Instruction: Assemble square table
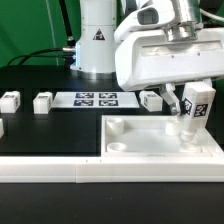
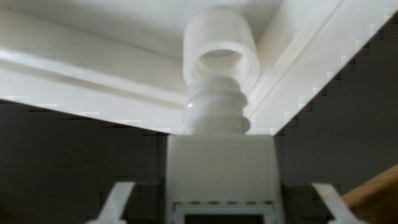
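Note:
The square table top (image 1: 150, 143), a white slab with a rim and round corner sockets, lies at the front right of the exterior view. My gripper (image 1: 192, 96) is shut on a white tagged leg (image 1: 195, 105) and holds it slightly tilted above the slab's right near corner. The leg's ribbed round end (image 1: 186, 128) reaches down to the slab there. In the wrist view the leg (image 2: 222, 165) runs from between my fingers (image 2: 121, 200) towards a round socket (image 2: 222, 45) in the slab's corner (image 2: 302, 70). I cannot tell whether the tip is inside the socket.
Three more white legs lie on the black table: two at the exterior view's left (image 1: 10, 100) (image 1: 42, 101) and one behind the slab (image 1: 150, 100). The marker board (image 1: 95, 99) lies between them. A long white border wall (image 1: 50, 170) runs along the front. The robot base (image 1: 95, 40) stands behind.

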